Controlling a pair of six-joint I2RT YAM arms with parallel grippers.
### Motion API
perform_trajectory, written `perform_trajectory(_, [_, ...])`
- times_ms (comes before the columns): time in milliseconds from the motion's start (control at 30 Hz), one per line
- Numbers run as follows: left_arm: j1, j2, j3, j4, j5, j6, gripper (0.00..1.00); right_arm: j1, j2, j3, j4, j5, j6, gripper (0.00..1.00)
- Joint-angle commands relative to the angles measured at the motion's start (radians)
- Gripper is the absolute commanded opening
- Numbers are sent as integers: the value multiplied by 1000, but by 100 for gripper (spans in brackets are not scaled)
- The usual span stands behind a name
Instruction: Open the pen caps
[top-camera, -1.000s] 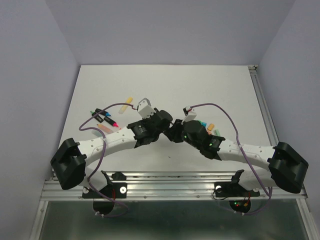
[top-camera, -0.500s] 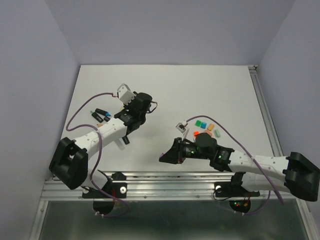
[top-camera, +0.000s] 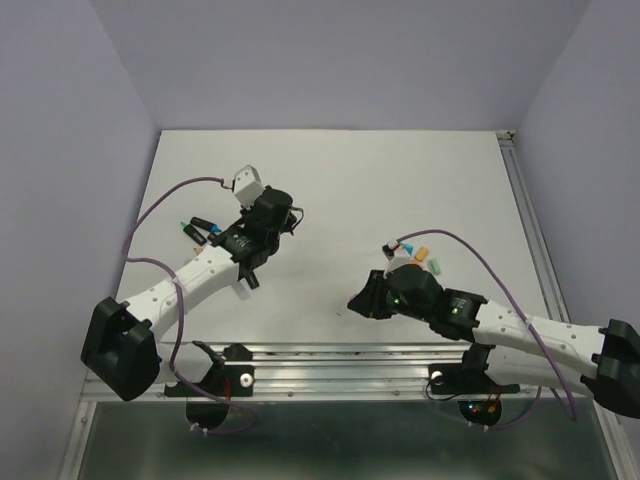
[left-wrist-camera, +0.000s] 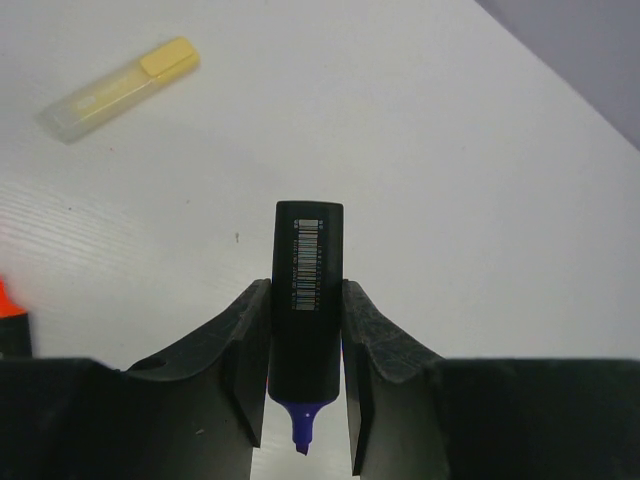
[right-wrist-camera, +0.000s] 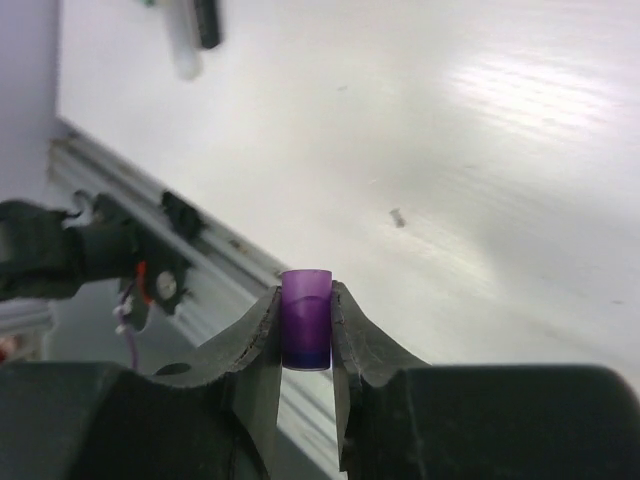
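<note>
Two grips, both full: your right gripper (right-wrist-camera: 305, 300) was pinched on the purple cap (right-wrist-camera: 305, 332), which sat squarely between the fingertips, down at 5 o'clock on the table (top-camera: 400, 170). Your left gripper (left-wrist-camera: 305, 292) clamped the black pen (left-wrist-camera: 308, 255), purple tip bare, at 9 o'clock. A yellow pen (left-wrist-camera: 120, 88) lay at 10 o'clock of it.

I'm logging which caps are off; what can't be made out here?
Top view: the purple cap in the right gripper, hidden by its fingers.
Top view: the loose caps, partly behind the right arm; number unclear.
Top view: the black pen in the left gripper, lost against the black wrist.
Left wrist view: an orange thing, cut off by the left edge.
</note>
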Motion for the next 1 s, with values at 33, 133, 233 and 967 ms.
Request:
perform_trajectory(33, [6,-57,-62,-153,55,35,0,-67,31,94,-210,225,-40,1])
perform_trajectory(133, [4,-72,-94,-205,81,3,0,-95,75,127,-291,307,-60,1])
perform_trajectory(233, [6,-75,-133,-225,86,-9,0,-170,134,150,-293,304,-108,1])
perform_trajectory(967, [4,25,-196,-281,90,-52,5,-296,483,279,-325,318,-226,21])
